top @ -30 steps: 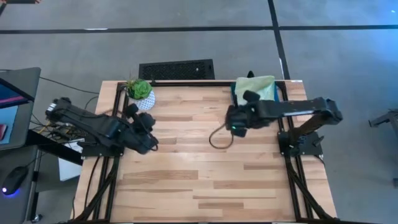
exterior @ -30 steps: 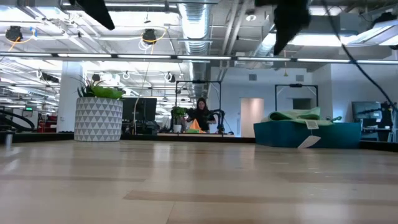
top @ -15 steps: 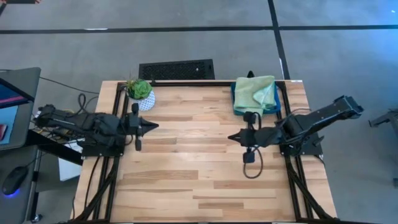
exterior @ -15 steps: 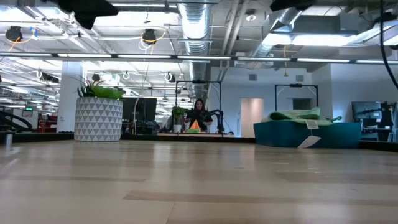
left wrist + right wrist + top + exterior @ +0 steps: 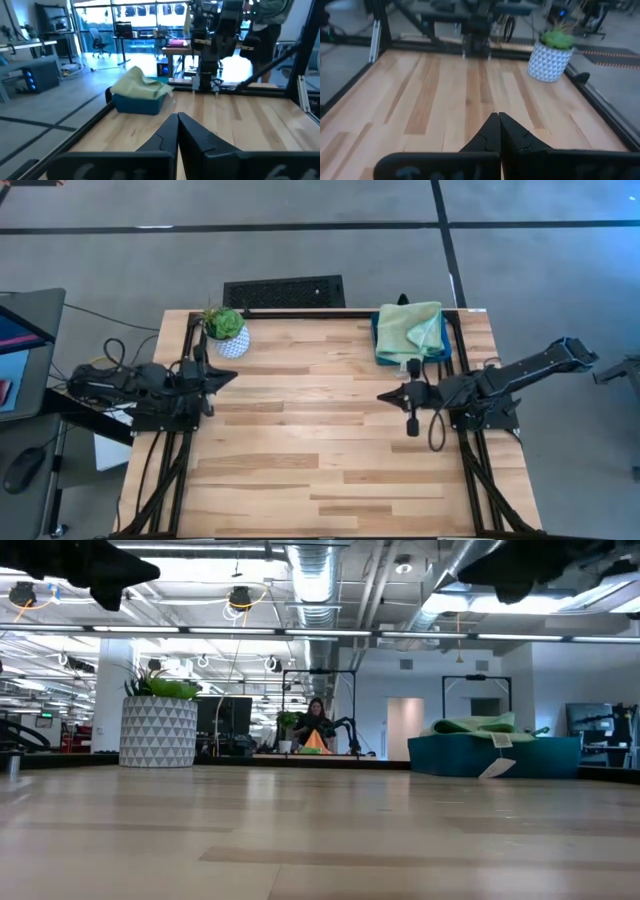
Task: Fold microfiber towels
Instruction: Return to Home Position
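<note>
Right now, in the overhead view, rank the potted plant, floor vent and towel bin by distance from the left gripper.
From the left gripper:
1. Potted plant, far-left corner of the table.
2. Floor vent, beyond the far edge.
3. Towel bin, far-right corner.

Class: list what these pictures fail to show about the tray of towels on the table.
High view: the pale green towel covers anything beneath it in the teal tray.
Low view: the tray wall hides its contents below the rim.
Low view: the white tag has print too small to read.
</note>
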